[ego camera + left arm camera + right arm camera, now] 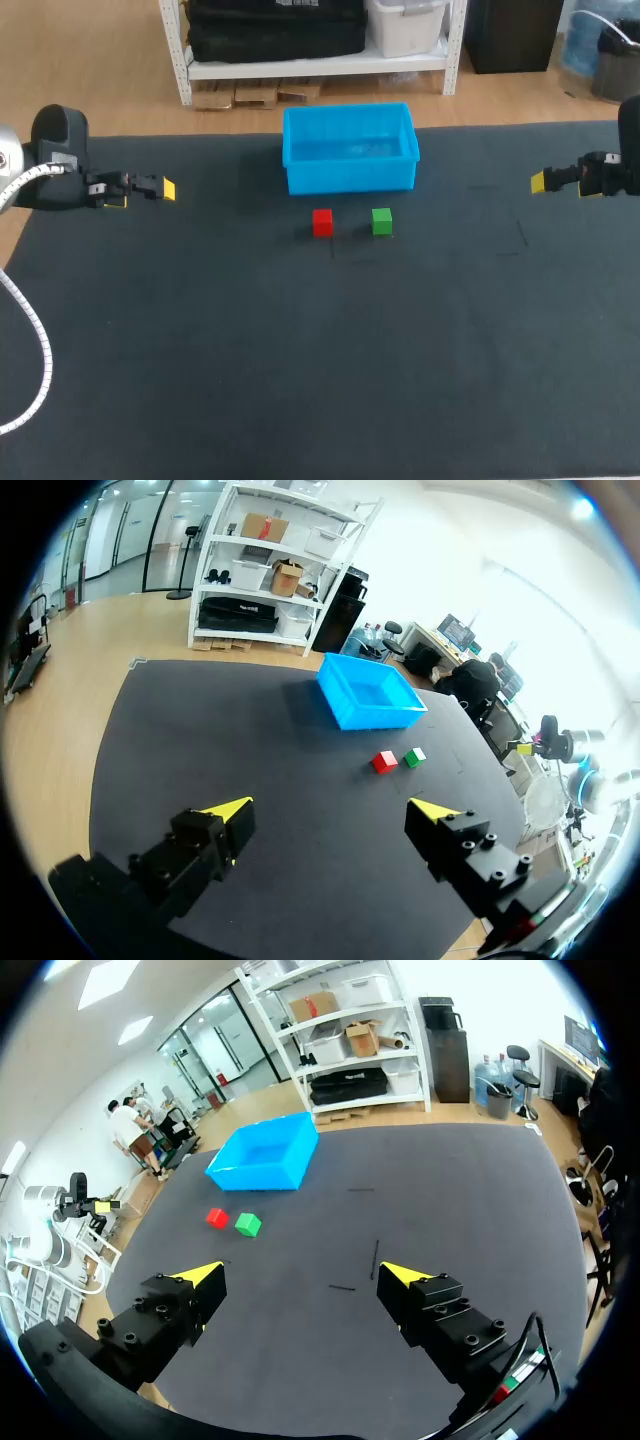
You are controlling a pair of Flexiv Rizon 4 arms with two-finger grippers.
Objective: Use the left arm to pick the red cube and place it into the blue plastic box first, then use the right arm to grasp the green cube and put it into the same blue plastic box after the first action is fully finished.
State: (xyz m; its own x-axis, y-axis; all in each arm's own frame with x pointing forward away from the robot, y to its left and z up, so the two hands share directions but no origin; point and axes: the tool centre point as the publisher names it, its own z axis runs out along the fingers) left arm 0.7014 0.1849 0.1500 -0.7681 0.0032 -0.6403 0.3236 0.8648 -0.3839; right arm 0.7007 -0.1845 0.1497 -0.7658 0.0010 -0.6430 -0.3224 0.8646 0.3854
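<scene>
The blue plastic box (350,176) sits by the middle of the table's (300,380) far edge. The left gripper (330,810) hangs at the left edge and the right gripper (300,1275) at the right, both with fingers spread wide and holding nothing. The red cube (322,222) lies just in front of the box with the green cube (381,221) near beside it; it is probably light and rigid, best pinched on opposite flat faces.

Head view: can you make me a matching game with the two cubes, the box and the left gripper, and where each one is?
Things:
1. red cube
2. green cube
3. blue plastic box
4. left gripper

Places:
A. open, over the left side of the table
B. just beyond both cubes
C. right of the other cube
D. left of the other cube

Pairs: 1-D, 2-C, 3-B, 4-A
</scene>
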